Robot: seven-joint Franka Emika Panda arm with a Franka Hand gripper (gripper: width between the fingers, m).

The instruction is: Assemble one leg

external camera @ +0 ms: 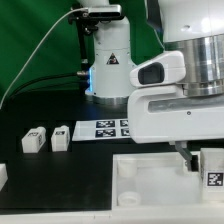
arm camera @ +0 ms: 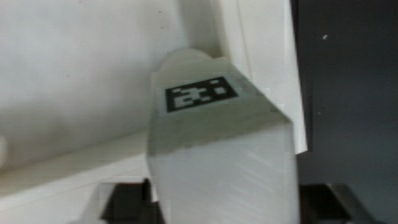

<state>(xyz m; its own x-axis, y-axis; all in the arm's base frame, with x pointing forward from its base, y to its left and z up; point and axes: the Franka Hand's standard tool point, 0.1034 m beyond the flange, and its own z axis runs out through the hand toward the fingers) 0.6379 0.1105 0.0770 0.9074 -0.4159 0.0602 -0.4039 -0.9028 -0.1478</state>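
My gripper [external camera: 198, 157] is shut on a leg [external camera: 211, 171], a small white post with a black-and-white tag. It holds the leg over the right part of the large white tray-like piece [external camera: 140, 175] at the front. In the wrist view the leg [arm camera: 214, 140] fills the space between the two dark fingers [arm camera: 128, 203], tag facing the camera, its far end against the tray-like piece [arm camera: 71, 90]. Whether it sits in a socket is hidden. Two more legs [external camera: 35, 140] [external camera: 60, 137] lie on the black table at the exterior view's left.
The marker board [external camera: 110, 128] lies behind the tray-like piece in the middle. A white robot base [external camera: 108, 60] stands at the back. Another white part [external camera: 2, 175] shows at the exterior view's left edge. A cable runs along the green backdrop.
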